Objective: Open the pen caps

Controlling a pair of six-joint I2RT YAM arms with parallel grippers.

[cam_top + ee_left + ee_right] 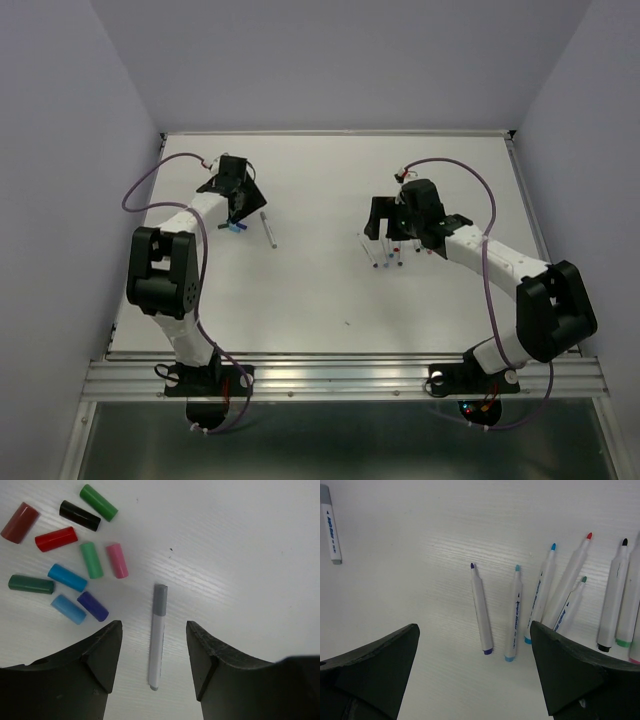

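Note:
Several loose pen caps lie together on the table, among them a maroon cap (pixel 19 522), a red cap (pixel 56 539), a blue cap (pixel 67 577) and a purple cap (pixel 93 606). A pen with a grey cap (pixel 160 600) still on it lies flat between the fingers of my left gripper (pixel 154 625). That gripper is open and does not touch the pen (pixel 268 228). My right gripper (pixel 474 627) is open over a row of uncapped pens, with the purple-tipped pen (pixel 482 610) and the light-blue pen (pixel 514 615) between its jaws.
More uncapped pens fan out to the right, with a red tip (pixel 588 536) and a black tip (pixel 624 542). The capped grey pen (pixel 331 527) shows at the right wrist view's top left. The table's back rail (pixel 340 133) and side walls close it in.

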